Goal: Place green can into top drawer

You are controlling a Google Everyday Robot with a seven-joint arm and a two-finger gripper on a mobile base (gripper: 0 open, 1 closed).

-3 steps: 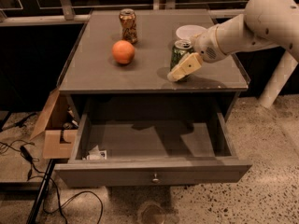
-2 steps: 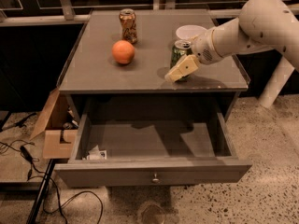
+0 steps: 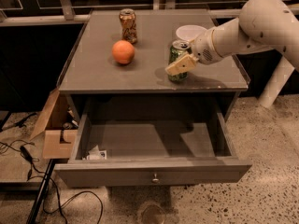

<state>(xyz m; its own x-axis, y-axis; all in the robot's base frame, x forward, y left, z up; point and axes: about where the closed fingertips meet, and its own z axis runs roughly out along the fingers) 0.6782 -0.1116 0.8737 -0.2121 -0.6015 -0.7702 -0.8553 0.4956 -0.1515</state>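
Green can (image 3: pixel 178 50) upright on cabinet top (image 3: pixel 140 76), gripper (image 3: pixel 180 62) right against it, grip cannot be told.

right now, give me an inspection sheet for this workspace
surface: grey cabinet top, partly occupied
job's things: mottled green drink can upright near the front right of the top; wide grey top drawer pulled open below
clutter: round orange fruit, brown-gold can, white round dish on top; small white packet in the drawer's front left corner
grippers: cream two-finger gripper at the green can, which stands on the top
cables: black cables on the floor, left
surroundings: open cardboard box left of the cabinet; speckled floor
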